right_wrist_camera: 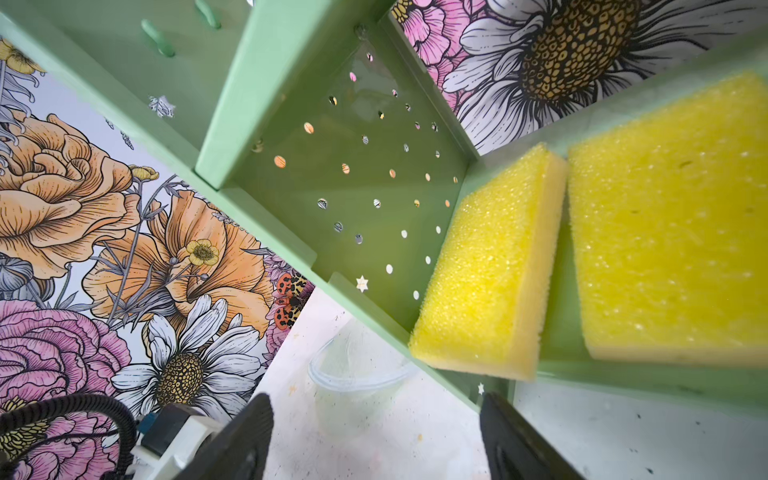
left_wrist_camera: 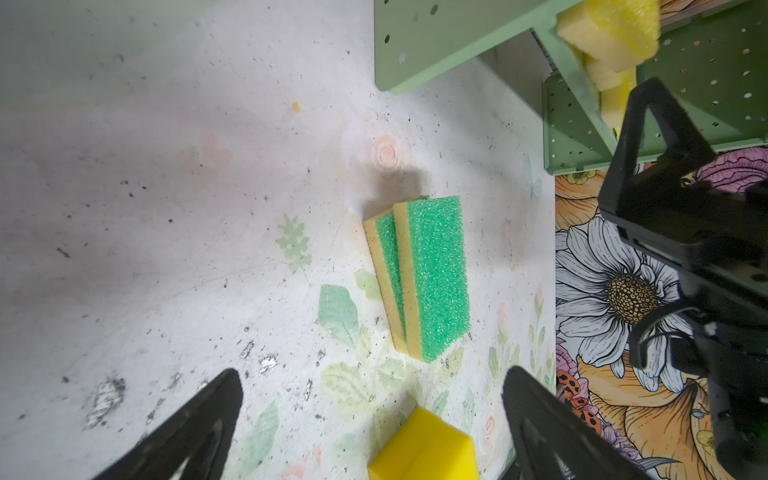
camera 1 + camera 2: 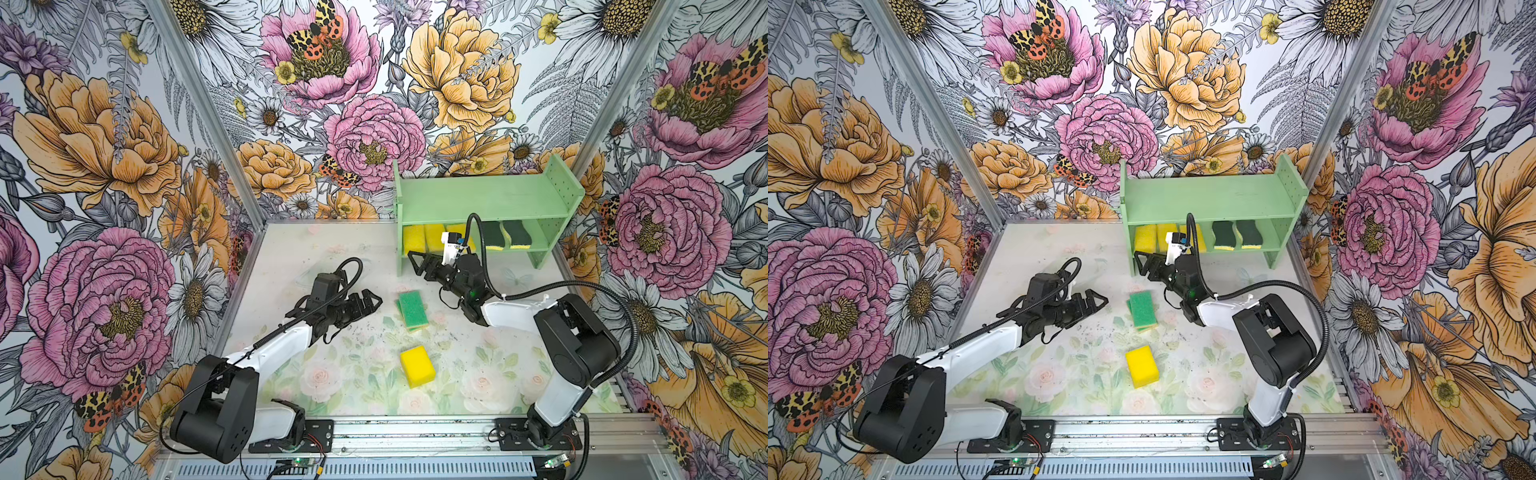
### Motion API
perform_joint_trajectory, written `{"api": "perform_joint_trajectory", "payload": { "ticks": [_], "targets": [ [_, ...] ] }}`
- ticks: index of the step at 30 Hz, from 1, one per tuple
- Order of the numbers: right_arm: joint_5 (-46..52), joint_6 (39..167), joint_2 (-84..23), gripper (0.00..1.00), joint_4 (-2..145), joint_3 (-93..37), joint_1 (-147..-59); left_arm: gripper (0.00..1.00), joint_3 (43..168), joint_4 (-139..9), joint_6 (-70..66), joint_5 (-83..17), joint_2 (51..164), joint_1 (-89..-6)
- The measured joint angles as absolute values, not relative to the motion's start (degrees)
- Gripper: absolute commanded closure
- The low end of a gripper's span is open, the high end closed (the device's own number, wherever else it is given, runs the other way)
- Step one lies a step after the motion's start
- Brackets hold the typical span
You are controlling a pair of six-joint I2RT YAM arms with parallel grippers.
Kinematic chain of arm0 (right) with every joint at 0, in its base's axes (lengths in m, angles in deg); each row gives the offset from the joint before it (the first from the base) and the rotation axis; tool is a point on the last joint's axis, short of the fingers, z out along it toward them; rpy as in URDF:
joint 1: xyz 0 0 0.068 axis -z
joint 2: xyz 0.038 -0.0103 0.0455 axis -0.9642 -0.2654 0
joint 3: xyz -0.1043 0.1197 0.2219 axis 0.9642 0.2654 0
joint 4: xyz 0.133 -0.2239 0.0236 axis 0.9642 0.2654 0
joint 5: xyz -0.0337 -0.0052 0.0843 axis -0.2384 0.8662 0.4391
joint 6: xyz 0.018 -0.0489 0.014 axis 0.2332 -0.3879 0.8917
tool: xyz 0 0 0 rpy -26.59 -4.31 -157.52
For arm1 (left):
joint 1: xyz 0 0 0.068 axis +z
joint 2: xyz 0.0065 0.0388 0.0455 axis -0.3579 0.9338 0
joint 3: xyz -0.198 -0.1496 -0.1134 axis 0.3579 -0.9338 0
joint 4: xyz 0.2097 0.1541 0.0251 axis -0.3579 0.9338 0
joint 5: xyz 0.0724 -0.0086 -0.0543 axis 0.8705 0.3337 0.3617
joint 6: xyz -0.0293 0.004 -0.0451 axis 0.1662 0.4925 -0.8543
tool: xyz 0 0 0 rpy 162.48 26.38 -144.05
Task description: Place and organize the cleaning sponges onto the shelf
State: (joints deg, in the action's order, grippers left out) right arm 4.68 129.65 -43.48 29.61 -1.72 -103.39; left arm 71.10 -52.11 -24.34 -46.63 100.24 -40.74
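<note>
Lying just beyond the left hand [image 3: 371, 300], two teal-topped sponges [image 3: 412, 309] overlap.

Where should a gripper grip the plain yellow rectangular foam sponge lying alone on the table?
Probably from above, jaws across its short width on the two long sides: the plain yellow rectangular foam sponge lies flat with nothing touching it.

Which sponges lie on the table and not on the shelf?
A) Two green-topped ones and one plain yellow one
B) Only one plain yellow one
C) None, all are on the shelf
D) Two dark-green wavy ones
A: in both top views, two green-topped sponges lie overlapped on the table with one plain yellow sponge nearby, while the dark-green wavy sponges sit on the lower tier of the shelf.
</note>
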Motion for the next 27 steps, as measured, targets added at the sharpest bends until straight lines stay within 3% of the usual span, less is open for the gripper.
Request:
{"api": "perform_joint_trajectory", "payload": {
  "ticks": [27],
  "targets": [
    [4.68,129.47,-45.95,0.20,29.63,-5.19,-101.51,0.01,71.82,-51.72,-24.32,-46.32,101.63,-41.00]
  ]
}}
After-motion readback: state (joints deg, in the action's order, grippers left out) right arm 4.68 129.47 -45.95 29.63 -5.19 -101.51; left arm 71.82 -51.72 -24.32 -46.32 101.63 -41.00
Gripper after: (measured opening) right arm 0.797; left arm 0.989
